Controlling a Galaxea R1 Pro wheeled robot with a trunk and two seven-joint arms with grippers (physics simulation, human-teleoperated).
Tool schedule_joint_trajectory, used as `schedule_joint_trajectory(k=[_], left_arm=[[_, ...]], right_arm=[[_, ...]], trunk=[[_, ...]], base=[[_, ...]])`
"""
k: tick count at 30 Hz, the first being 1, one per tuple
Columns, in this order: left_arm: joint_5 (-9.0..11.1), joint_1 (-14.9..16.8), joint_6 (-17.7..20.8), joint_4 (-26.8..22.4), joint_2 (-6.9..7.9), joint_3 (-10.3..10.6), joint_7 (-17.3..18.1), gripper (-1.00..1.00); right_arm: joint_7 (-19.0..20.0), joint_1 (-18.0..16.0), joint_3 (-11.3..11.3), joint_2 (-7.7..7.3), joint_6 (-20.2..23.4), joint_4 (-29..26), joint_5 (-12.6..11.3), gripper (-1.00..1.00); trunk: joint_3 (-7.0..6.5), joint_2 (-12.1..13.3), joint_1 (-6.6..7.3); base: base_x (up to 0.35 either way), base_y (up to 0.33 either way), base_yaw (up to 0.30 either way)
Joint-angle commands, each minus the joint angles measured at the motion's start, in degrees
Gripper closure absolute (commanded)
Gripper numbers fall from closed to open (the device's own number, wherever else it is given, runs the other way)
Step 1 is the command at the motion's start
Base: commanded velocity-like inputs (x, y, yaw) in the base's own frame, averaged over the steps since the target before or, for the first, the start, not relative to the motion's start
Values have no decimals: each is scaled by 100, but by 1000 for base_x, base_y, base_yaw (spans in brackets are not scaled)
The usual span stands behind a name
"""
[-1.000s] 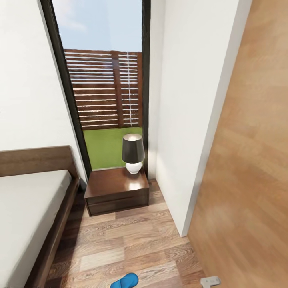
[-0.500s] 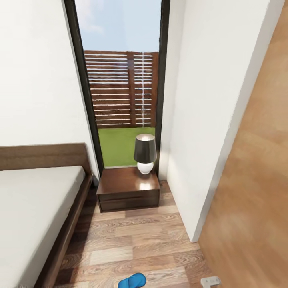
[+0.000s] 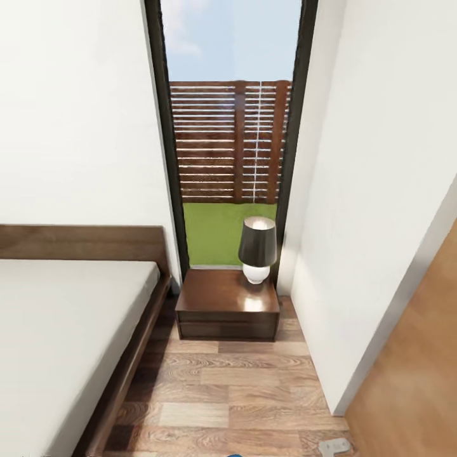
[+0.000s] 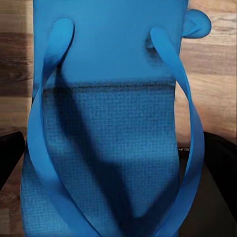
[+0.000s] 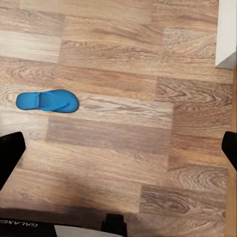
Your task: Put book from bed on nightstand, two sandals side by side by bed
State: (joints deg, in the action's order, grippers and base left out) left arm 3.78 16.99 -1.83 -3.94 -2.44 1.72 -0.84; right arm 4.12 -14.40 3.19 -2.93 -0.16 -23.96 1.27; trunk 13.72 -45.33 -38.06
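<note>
The left hand (image 4: 118,197) grips a blue sandal (image 4: 108,123); the right hand (image 5: 116,148), fingers spread and empty, hangs above the second sandal (image 5: 47,101) on the floor (image 5: 148,163).

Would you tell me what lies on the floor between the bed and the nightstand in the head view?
Nothing lies there: in the head view, the bed and the nightstand are separated by a narrow, shadowed strip of bare wood-plank floor.

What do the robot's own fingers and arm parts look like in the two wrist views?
In the left wrist view, the left gripper's fingers are plain black blocks at either edge. The right gripper's fingers are likewise black and unmarked, and beneath them sits a dark strip lettered GALAXEA in white, above a pale grey panel.
</note>
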Motion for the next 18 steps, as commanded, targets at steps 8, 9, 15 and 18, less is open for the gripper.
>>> schedule_joint_trajectory(k=[8, 9, 15, 18], left_arm=[[27, 6, -19, 8, -2, 21, -13, 100], [28, 6, -19, 8, -2, 21, -13, 100], [26, 6, -19, 8, -2, 21, -13, 100], [26, 6, -19, 8, -2, 21, -13, 100]], right_arm=[[1, -1, 29, -6, -2, -4, 13, -100], [1, -1, 31, -6, -2, -4, 13, -100], [1, -1, 31, -6, -2, -4, 13, -100], [1, -1, 32, -6, -2, -4, 13, -100]], trunk=[[7, -5, -2], [7, -5, -2], [7, -5, -2], [7, -5, -2]], base=[[118, -5, 208], [129, -64, 48], [151, -110, 22], [138, -117, 6]])
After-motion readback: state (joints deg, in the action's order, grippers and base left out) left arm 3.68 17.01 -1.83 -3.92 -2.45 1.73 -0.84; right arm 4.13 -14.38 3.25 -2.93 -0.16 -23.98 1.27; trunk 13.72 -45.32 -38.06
